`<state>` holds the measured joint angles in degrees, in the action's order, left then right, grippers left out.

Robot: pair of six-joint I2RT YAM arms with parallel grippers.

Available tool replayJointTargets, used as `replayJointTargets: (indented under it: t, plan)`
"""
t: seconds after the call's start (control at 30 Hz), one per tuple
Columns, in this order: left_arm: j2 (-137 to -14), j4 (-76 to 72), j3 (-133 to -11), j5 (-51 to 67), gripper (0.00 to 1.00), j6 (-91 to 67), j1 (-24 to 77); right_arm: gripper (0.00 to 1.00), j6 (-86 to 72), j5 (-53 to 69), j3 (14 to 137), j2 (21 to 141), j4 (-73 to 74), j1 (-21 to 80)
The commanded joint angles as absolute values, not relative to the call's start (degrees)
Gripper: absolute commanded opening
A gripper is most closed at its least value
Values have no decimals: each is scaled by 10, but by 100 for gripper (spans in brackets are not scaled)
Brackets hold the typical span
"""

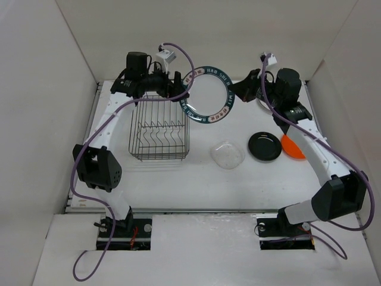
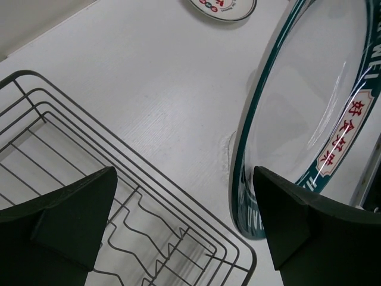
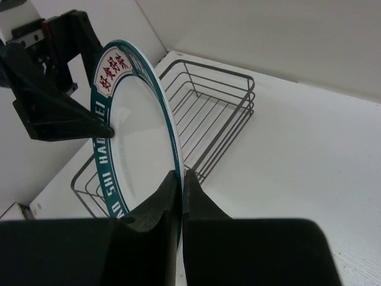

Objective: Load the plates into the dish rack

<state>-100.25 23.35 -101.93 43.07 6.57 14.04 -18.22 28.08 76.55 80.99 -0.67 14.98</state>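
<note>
Clamping one teal-rimmed plate (image 3: 140,137), right claw (image 3: 180,176), left claw (image 2: 184,173) spread apart, one dish rack (image 1: 158,158), four other plates (image 1: 265,146).

A left arm (image 1: 110,125) and right arm (image 1: 315,152) are shown, built of white links and black joint housings, each trailed by a purple cable (image 1: 72,179).

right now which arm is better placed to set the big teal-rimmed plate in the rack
Left, likely: the right hand grips the plate by its rim; the left hand is open beside the dish rack, about to take it.
</note>
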Motion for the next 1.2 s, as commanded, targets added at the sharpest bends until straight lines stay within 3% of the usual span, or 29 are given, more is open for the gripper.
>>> replayJointTargets:
  t: [0.0,0.1,0.13,0.2,0.23,0.27,0.4,0.43,0.47,0.5,0.63,0.67,0.7,0.8,0.93,1.17]
  plan:
    - [-999,216,-1052,477,96,60,140,0,-193,336,787,806,-56,149]
    - [-1022,235,-1082,546,82,54,140,0,-193,357,794,822,-56,149]
    - [-1022,236,-1088,563,58,49,140,0,-193,357,794,822,-56,149]
    - [-1029,236,-1088,584,24,40,140,0,-193,357,794,828,-56,149]
    - [-1029,236,-1088,584,9,31,140,0,-193,357,794,833,-56,149]
    - [-1029,236,-1088,584,2,24,140,0,-193,357,794,833,-64,149]
    - [-1029,248,-1074,592,0,29,134,0,-210,357,795,839,-87,149]
    - [-1014,248,-1060,567,0,29,134,34,-215,357,795,846,-87,149]
    - [-1004,248,-1053,536,0,21,127,82,-215,338,795,846,-87,149]
    - [-992,256,-1047,507,0,12,116,100,-215,317,795,846,-87,149]
    - [-894,273,-984,257,0,24,109,100,-189,147,789,833,13,176]
    - [-863,261,-919,129,0,24,109,100,-184,113,789,828,33,182]
    - [-803,251,-890,71,0,34,109,100,-177,56,789,828,49,194]
    - [-715,259,-814,-107,0,54,114,100,-177,-1,789,828,97,203]
    - [-647,288,-772,-222,0,69,109,100,-177,-12,777,828,110,215]
    - [-638,308,-717,-274,0,63,109,100,-177,-12,772,844,115,234]
